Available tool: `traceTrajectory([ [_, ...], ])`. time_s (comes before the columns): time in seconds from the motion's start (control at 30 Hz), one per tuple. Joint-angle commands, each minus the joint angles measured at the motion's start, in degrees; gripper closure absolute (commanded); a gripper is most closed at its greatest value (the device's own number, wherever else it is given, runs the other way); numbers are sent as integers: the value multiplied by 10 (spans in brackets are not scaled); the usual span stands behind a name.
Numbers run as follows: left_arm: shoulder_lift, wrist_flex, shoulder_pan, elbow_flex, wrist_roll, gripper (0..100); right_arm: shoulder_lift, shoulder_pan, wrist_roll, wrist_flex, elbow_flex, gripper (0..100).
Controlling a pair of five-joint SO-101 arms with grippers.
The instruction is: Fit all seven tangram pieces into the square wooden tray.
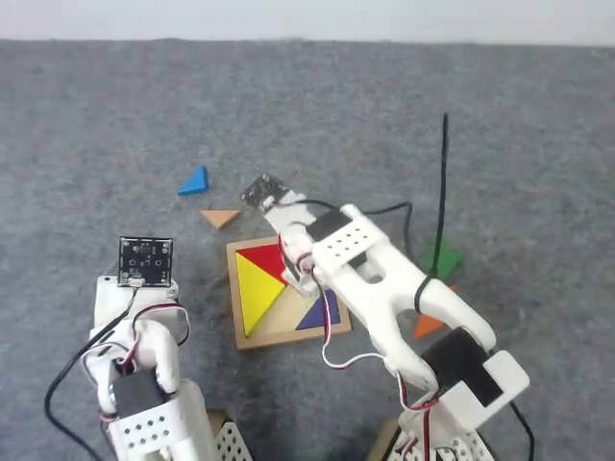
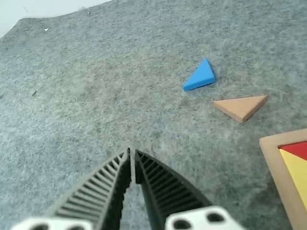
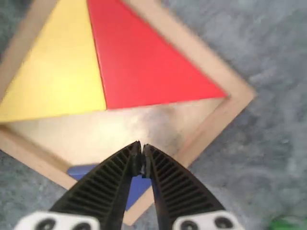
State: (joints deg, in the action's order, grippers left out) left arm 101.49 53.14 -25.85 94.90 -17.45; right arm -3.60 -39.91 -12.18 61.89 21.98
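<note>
The square wooden tray [image 1: 244, 338] holds a yellow triangle [image 1: 252, 288], a red triangle [image 1: 269, 257] and a dark blue piece [image 1: 320, 309]. My right gripper [image 3: 142, 151] is shut with nothing in it. It hangs low over the tray's bare floor [image 3: 120, 132], beside the red triangle [image 3: 144, 62] and the yellow triangle [image 3: 57, 81]. The dark blue piece [image 3: 136, 187] is partly hidden behind its fingers. In the high view the right gripper [image 1: 307, 277] is above the tray's middle. My left gripper [image 2: 133, 155] is shut and empty over the felt, short of a blue triangle [image 2: 200, 76] and a tan triangle [image 2: 242, 106].
A green piece [image 1: 440, 259] and an orange piece [image 1: 430, 325] lie on the felt right of the tray, partly under the right arm. The blue triangle [image 1: 195, 181] and the tan triangle [image 1: 220, 218] lie beyond the tray's far-left corner. A black cable [image 1: 443, 182] rises at the right.
</note>
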Motion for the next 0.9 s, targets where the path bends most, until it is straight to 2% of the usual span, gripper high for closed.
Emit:
traceTrajectory([
  [0.0,-4,1,-1,-4,-8,985,39,7,-33,37,-76,982],
  [0.2,-4,1,-1,-4,-8,985,15,8,-51,58,-105,819],
  [0.27,-4,1,-1,-4,-8,985,-14,7,-71,57,-105,792],
  [0.5,-4,1,-1,-4,-8,985,-124,6,-77,21,-108,840],
  [0.67,-4,1,-1,-4,-8,985,-134,13,-75,28,-126,998],
  [0.87,-4,1,-1,-4,-8,985,-87,38,-75,65,-142,991],
])
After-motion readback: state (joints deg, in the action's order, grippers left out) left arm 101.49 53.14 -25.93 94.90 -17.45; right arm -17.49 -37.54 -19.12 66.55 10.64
